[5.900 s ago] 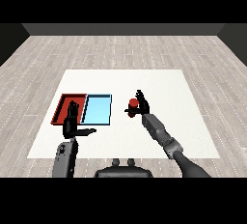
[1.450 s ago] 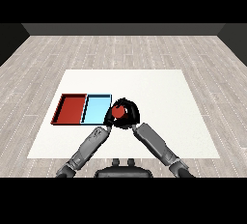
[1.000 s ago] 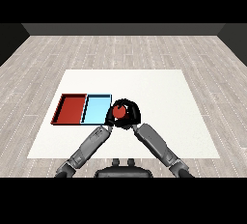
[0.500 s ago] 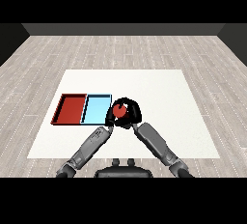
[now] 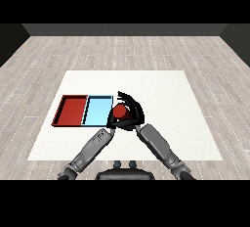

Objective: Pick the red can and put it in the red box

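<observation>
Right robot hand (image 5: 133,113) curls round the red can (image 5: 120,111), the left robot hand (image 5: 112,119) touching it, grip unclear

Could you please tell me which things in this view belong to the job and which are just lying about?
Job:
- red can, held between both hands beside the blue tray
- red tray, the target
- right hand, curled round the can
- left hand, against the can

Lying about:
- blue tray, next to the red tray
- table
</observation>
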Available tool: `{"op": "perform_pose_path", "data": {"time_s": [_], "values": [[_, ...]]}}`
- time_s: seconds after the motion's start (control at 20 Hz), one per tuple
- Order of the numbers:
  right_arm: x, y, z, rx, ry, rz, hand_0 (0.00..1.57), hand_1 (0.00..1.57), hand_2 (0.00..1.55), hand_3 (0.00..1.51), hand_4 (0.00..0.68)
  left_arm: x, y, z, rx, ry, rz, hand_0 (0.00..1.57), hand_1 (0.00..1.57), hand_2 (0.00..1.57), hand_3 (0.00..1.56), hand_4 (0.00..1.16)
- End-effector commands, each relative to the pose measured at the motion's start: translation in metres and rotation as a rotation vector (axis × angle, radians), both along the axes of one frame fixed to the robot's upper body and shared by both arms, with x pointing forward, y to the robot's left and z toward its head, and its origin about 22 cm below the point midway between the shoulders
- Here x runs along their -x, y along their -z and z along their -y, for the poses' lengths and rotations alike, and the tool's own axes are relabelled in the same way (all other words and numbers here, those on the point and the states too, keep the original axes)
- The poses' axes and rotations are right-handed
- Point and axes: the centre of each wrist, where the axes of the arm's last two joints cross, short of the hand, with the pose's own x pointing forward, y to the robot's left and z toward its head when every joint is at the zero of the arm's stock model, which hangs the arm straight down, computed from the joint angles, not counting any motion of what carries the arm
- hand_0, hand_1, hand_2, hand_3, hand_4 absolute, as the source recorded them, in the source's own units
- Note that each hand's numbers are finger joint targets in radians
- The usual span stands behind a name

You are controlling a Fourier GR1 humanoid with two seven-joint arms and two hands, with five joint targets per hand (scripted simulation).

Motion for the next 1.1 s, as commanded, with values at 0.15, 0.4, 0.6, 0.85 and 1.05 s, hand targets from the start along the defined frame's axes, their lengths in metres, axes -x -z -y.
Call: {"op": "perform_pose_path", "data": {"time_s": [0.15,0.4,0.6,0.85,1.05], "values": [[-0.006,0.023,0.019,0.041,0.019,0.026,0.00,0.00,0.00,0.00,0.000,-0.011,-0.013,0.008,-0.011,0.011,0.012,1.57,1.57,1.57,1.48,1.15],[-0.018,-0.018,0.027,0.029,0.099,0.062,0.00,0.00,0.00,0.00,0.000,-0.010,0.009,0.001,-0.007,-0.012,-0.023,1.57,1.57,1.57,1.48,1.14],[0.003,-0.064,0.044,-0.013,0.142,0.134,0.00,0.00,0.00,0.00,0.000,-0.001,0.029,-0.017,0.035,-0.004,-0.043,1.57,1.57,1.57,1.49,1.13],[0.010,-0.072,0.087,-0.019,0.224,0.168,0.00,0.00,0.00,0.00,0.000,0.000,0.008,-0.024,0.015,-0.047,-0.040,1.57,1.57,1.55,1.45,1.12],[0.025,-0.060,0.121,-0.059,0.288,0.126,0.00,0.00,0.00,0.00,0.000,-0.011,0.003,-0.049,-0.024,-0.087,0.002,1.57,1.57,1.57,1.46,1.13]]}}
